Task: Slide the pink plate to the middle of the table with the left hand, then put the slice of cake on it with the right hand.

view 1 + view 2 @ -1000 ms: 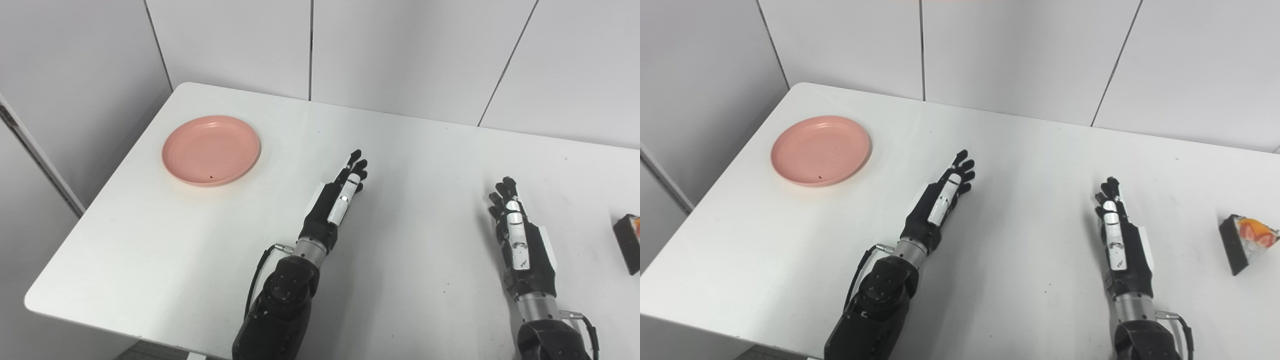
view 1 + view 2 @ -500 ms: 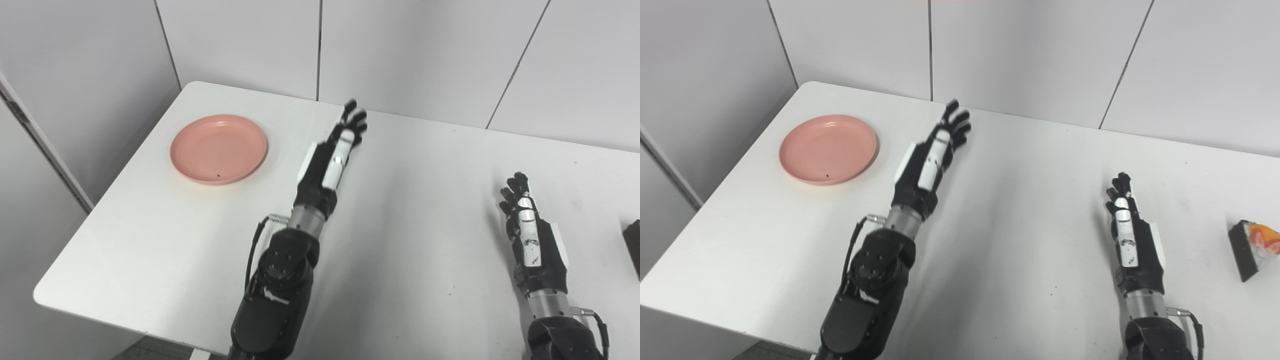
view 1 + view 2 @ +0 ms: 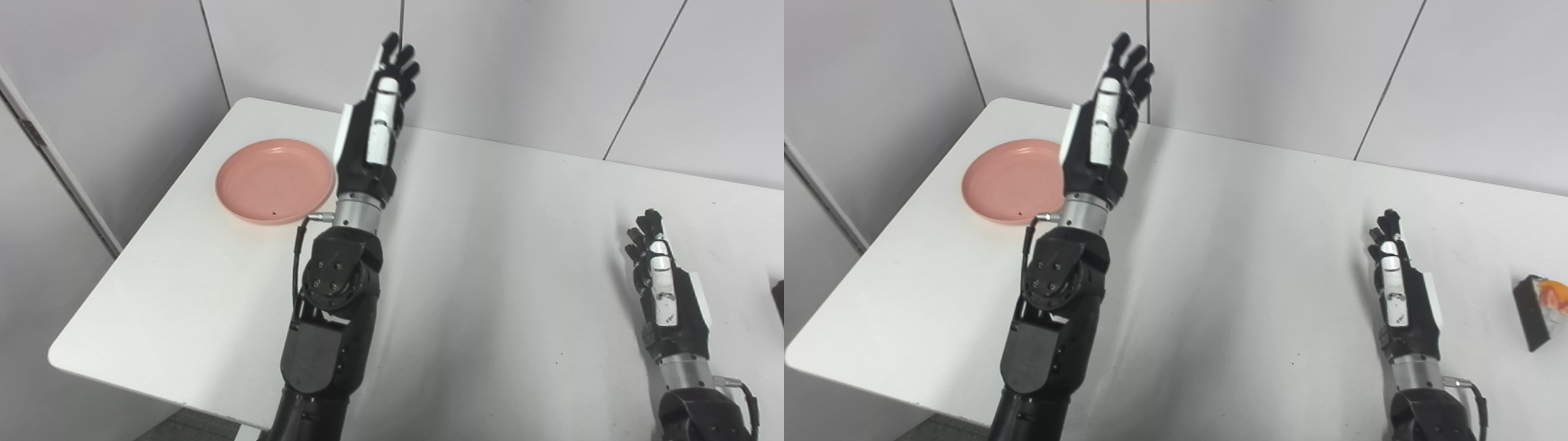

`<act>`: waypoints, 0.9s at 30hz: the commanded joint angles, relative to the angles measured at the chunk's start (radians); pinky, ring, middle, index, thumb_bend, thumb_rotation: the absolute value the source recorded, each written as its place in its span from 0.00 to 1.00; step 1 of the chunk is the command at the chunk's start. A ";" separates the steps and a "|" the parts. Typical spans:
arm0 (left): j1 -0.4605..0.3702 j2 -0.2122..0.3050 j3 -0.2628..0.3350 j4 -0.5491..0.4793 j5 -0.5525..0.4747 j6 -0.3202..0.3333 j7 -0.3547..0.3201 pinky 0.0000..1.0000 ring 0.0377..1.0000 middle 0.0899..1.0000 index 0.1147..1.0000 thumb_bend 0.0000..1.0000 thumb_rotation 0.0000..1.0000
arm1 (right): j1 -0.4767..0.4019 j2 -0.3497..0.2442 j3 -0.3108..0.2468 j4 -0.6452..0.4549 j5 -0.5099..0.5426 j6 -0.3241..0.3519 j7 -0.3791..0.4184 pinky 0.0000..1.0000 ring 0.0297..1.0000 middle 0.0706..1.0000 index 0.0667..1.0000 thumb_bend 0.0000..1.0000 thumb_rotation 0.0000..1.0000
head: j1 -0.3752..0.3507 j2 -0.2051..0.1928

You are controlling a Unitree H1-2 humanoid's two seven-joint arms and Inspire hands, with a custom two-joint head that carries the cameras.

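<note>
Since a second ago we are seeing our left hand point(image 3: 376, 116) climbing from low over the middle of the table point(image 3: 490, 257) to high in the air, its arm now standing steeply up from the near edge. Our view has also been drifting a little, so the small shift of everything else is the camera's, not the things'.

We are holding that left hand with fingers point(image 3: 1127, 61) stretched out and slightly apart, gripping nothing, well above the tabletop. In the pictures it is sitting just to the right of the pink plate point(image 3: 269, 180), and in the right eye view its wrist is covering part of the plate's right rim; whether it is touching the plate we cannot tell for sure, though it looks lifted clear.

We are finding the pink plate flat near the table's far left corner, close to the left edge and the back edge. From the plate rightward, a wide bare stretch of white tabletop is lying open toward the middle.

Far to the right of the plate, our right hand point(image 3: 1399, 294) is resting low at the table, fingers extended and close together, holding nothing. Farther right again, the slice of cake point(image 3: 1538, 309) is sitting by the picture's right border, apart from that hand.
</note>
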 commanded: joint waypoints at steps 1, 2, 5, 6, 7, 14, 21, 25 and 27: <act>-0.059 0.014 0.027 -0.042 -0.006 -0.006 0.030 0.94 0.94 0.94 0.93 0.41 1.00 | 0.040 -0.007 -0.009 0.090 0.004 -0.061 0.007 1.00 0.98 1.00 1.00 0.29 1.00 | 0.002 0.000; -0.065 0.018 0.039 -0.046 0.000 -0.006 0.041 0.95 0.94 0.94 0.93 0.41 1.00 | 0.039 -0.009 -0.011 0.096 0.008 -0.066 0.010 1.00 0.99 1.00 1.00 0.29 1.00 | 0.005 0.000; -0.080 0.033 0.073 -0.058 -0.001 -0.009 0.062 0.94 0.94 0.94 0.93 0.42 1.00 | 0.035 -0.020 -0.011 0.112 0.011 -0.079 0.021 1.00 0.99 1.00 1.00 0.29 1.00 | 0.011 0.000; -0.083 0.036 0.080 -0.061 -0.004 -0.007 0.066 0.95 0.94 0.94 0.93 0.42 1.00 | 0.034 -0.023 -0.011 0.115 0.010 -0.083 0.023 1.00 0.99 1.00 1.00 0.28 1.00 | 0.011 0.000; -0.088 0.043 0.098 -0.069 -0.016 -0.005 0.076 0.94 0.94 0.94 0.93 0.42 1.00 | 0.033 -0.028 -0.010 0.123 0.006 -0.088 0.024 1.00 0.99 1.00 1.00 0.28 1.00 | 0.013 0.000; -0.099 0.105 0.187 -0.081 -0.060 -0.014 0.113 0.94 0.94 0.93 0.94 0.42 1.00 | 0.031 -0.038 -0.013 0.153 0.002 -0.104 0.026 1.00 0.99 1.00 1.00 0.27 1.00 | 0.014 -0.001; -0.094 0.177 0.254 -0.062 -0.105 -0.033 0.130 0.94 0.94 0.95 0.95 0.44 1.00 | 0.018 -0.045 -0.014 0.207 0.005 -0.151 0.031 1.00 0.98 1.00 1.00 0.29 1.00 | 0.019 -0.004; -0.089 0.206 0.295 -0.067 -0.124 -0.022 0.153 0.95 0.95 0.94 0.94 0.45 1.00 | 0.014 -0.048 -0.014 0.222 0.008 -0.159 0.033 0.99 0.97 0.99 1.00 0.29 1.00 | 0.023 -0.003; -0.087 0.210 0.301 -0.068 -0.129 -0.020 0.158 0.94 0.94 0.94 0.93 0.45 1.00 | 0.014 -0.049 -0.014 0.223 0.006 -0.159 0.031 0.99 0.97 0.99 1.00 0.30 1.00 | 0.023 -0.002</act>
